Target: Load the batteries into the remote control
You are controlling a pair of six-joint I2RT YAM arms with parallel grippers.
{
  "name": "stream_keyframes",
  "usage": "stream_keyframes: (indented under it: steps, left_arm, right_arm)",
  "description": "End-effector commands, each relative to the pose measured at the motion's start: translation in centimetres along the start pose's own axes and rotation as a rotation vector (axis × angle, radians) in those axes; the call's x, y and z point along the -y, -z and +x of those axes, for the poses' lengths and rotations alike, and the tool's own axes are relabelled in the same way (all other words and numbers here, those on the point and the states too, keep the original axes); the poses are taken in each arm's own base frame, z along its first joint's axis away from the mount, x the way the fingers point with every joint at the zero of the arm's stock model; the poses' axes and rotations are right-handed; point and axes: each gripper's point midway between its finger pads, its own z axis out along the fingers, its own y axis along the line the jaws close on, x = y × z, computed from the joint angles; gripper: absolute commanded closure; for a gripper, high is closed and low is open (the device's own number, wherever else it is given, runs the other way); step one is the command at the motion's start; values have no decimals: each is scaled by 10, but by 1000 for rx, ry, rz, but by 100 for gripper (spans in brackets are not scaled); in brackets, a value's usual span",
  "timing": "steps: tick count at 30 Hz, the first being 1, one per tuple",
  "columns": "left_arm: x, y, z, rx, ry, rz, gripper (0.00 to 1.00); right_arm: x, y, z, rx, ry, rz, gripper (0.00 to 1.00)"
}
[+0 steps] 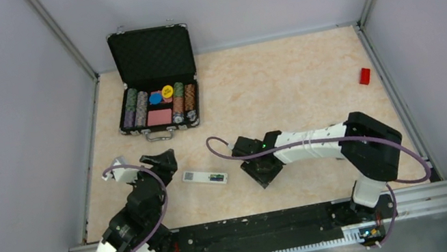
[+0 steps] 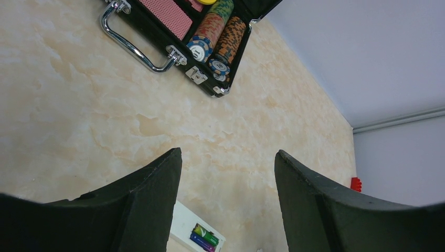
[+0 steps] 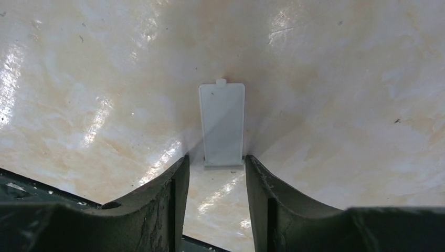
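Observation:
The white remote control (image 1: 205,178) lies back up on the table between the arms. The green battery (image 2: 205,234) and the dark purple battery (image 2: 199,242) lie side by side in its recess; in the top view they (image 1: 217,178) show as one dark patch. My left gripper (image 1: 159,161) is open and empty, just left of and above the remote (image 2: 181,223). My right gripper (image 1: 263,171) points down at the table right of the remote. In the right wrist view it (image 3: 215,160) is open, its fingertips astride the near end of the flat white cover plate (image 3: 222,123).
An open black case of poker chips (image 1: 156,82) stands at the back left, its handle toward me, and shows in the left wrist view (image 2: 210,31). A small red block (image 1: 365,76) lies at the far right near the wall.

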Motion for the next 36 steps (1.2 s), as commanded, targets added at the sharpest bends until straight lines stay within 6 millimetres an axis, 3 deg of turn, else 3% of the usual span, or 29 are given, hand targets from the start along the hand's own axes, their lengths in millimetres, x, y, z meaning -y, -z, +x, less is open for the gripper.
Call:
stream_keyframes:
  steps: [1,10,16,23,36]
  left_arm:
    - [3,-2,1,2,17,10,30]
    - [5,-2,3,-8,12,21,30]
    - [14,-4,17,-60,-6,64,30]
    - [37,-4,50,-189,-28,200,30]
    - [98,9,126,-603,-63,444,26]
  right_arm:
    - [6,-23,56,-202,-21,54,57]
    - [6,-27,61,-206,-55,60,76]
    - [7,-20,36,-79,-73,66,77]
    - [3,10,-6,142,-87,15,76]
    - [-7,63,-53,436,-101,-105,76]
